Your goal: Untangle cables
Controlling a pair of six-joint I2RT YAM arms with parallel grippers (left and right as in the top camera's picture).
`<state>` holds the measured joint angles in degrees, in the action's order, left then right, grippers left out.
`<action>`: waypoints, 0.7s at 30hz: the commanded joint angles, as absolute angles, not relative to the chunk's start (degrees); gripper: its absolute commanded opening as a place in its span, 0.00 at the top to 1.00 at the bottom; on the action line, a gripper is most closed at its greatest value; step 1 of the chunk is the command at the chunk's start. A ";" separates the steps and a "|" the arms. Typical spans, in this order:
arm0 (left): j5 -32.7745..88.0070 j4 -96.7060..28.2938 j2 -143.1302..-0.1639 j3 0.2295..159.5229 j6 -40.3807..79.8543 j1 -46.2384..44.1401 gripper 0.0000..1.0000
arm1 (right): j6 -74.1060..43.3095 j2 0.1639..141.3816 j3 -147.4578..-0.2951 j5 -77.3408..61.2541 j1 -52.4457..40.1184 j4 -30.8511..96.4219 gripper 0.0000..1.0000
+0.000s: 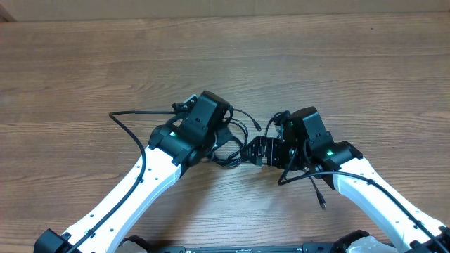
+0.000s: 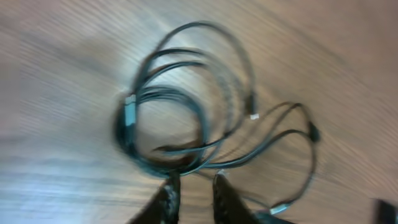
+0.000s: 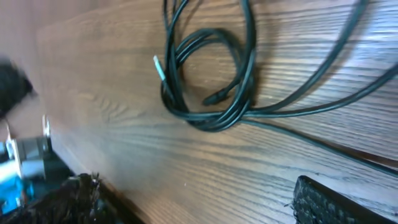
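Noting left claw (image 2: pixel 196 180) barely parted beside the cables (image 2: pixel 132 134), right claw (image 3: pixel 199 199) spread wide, both empty, you risk cinching the loops tighter if you yank one strand.

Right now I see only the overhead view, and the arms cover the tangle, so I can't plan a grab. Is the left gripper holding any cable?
Observer: No. In the left wrist view the left gripper has its fingers a little apart, with bare table between them, just short of the cables.
Operator: Any plug I could aim for?
Observer: A silvery plug lies on the left side of the coiled cables in that view.
Operator: And the right gripper?
Observer: In its wrist view the right gripper is wide open and empty, with the cables lying ahead of it.
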<state>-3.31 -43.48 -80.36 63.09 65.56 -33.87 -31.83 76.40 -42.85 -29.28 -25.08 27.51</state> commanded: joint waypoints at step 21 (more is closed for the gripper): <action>-2.17 -56.99 -79.31 64.12 56.07 -11.97 0.41 | 2.42 86.80 -44.18 0.32 -48.53 14.61 0.05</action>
<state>-4.03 -56.82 -80.36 63.11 57.12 -13.13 -5.72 83.83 -42.87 -11.44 -44.64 17.32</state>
